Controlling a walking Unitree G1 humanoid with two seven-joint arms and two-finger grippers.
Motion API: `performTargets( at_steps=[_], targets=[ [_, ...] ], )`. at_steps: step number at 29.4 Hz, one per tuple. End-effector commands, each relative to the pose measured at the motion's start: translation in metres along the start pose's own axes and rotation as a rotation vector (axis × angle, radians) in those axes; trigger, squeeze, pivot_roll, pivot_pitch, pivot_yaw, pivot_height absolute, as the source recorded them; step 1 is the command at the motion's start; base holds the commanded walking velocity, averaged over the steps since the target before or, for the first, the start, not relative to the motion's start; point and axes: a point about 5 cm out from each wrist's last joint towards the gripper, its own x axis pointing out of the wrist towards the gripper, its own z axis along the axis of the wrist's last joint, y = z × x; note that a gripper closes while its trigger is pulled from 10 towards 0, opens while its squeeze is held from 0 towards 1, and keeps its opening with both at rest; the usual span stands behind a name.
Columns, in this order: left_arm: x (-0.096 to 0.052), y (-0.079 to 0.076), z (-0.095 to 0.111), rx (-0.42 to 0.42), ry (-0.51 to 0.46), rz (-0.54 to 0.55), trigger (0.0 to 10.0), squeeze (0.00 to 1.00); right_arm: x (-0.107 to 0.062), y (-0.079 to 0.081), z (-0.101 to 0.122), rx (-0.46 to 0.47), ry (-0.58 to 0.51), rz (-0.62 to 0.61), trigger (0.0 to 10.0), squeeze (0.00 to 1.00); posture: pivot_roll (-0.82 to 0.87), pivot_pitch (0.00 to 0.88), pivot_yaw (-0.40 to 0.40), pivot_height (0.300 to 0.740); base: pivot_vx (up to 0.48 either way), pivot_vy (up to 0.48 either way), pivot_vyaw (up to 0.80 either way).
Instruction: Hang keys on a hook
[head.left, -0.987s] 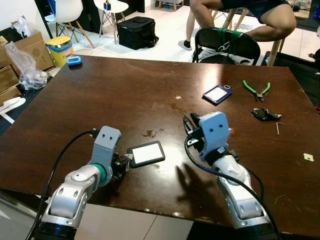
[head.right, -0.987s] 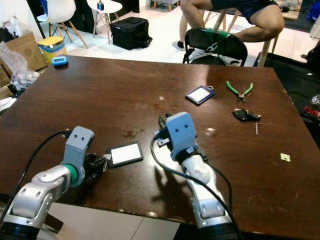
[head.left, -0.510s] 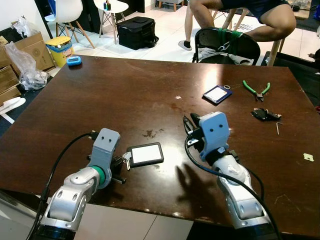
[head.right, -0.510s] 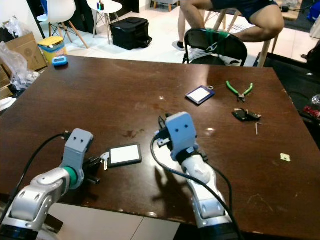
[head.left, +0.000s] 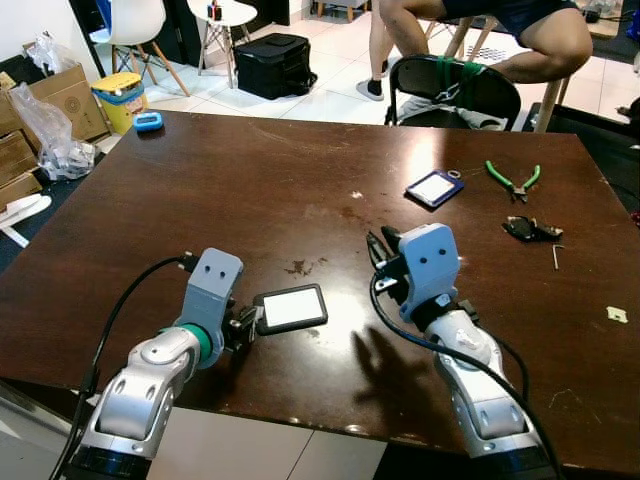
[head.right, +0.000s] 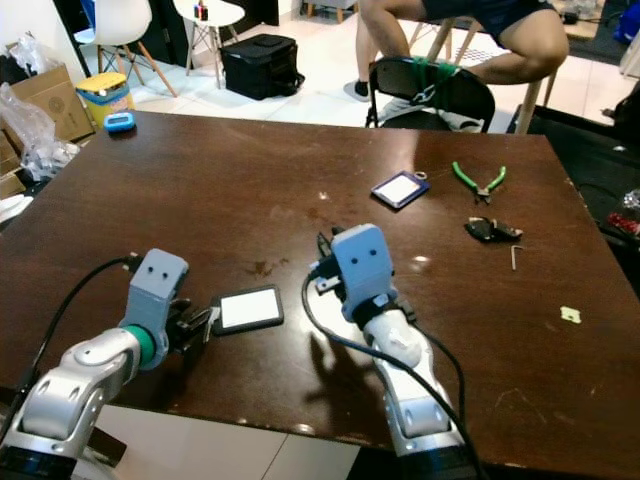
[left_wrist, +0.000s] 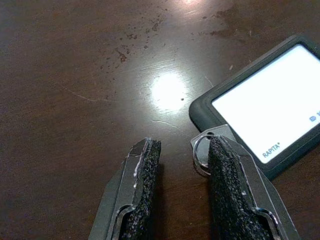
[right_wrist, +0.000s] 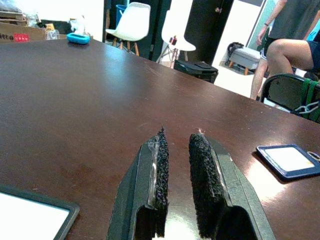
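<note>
The left hand (left_wrist: 177, 165) rested low on the dark wooden counter (head.left: 300, 170) near its near-left edge. Its two black fingers (left_wrist: 142, 170) stood slightly apart, gripping nothing. One finger lay against the metal key ring (left_wrist: 200, 150) at the corner of the dark-framed card holder (head.left: 291, 308), which lay flat on the counter just right of that hand. The white face of the card holder pointed up.

The right hand (right_wrist: 177, 165) sat at the near centre of the counter, right of the card holder and apart from it. Its fingers were parted by a narrow gap and held nothing.

Toward the far right of the counter lay a blue badge holder (head.left: 434, 187). Green-handled pliers (head.left: 513, 180) lay right of it, with a small black object (head.left: 529, 229) nearer than the pliers. Beyond the far edge stood a black chair (head.left: 455, 90), and a person's bare legs (head.left: 540, 35) were visible behind it. A black bag (head.left: 275, 63) sat on the floor at the far left.
</note>
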Motion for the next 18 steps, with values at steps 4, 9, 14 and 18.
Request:
performTargets(
  at_steps=[4,9,14,18],
  targets=[
    [0.0014,-0.0010,-0.0145,0.007,0.056,0.003,10.0,0.00,-0.0026,0.0012,-0.0020,0.007,0.007,0.002,10.0,0.00,-0.14,0.069,0.128,0.740,0.000,0.000,0.00],
    [0.0020,0.0003,-0.0172,0.008,0.064,0.010,7.4,0.00,-0.0027,0.0012,-0.0018,0.008,0.007,0.002,10.0,0.00,-0.14,0.070,0.128,0.740,0.000,0.000,0.00],
    [0.0008,0.0012,-0.0201,0.010,0.075,0.011,3.3,0.00,-0.0030,0.0011,-0.0020,0.007,0.009,0.002,10.0,0.00,-0.14,0.071,0.128,0.740,0.000,0.000,0.00],
    [0.0001,0.0005,-0.0219,0.014,0.080,0.009,0.3,0.00,-0.0031,0.0008,-0.0021,0.007,0.010,0.002,10.0,0.00,-0.15,0.072,0.128,0.740,0.000,0.000,0.00]
  ],
)
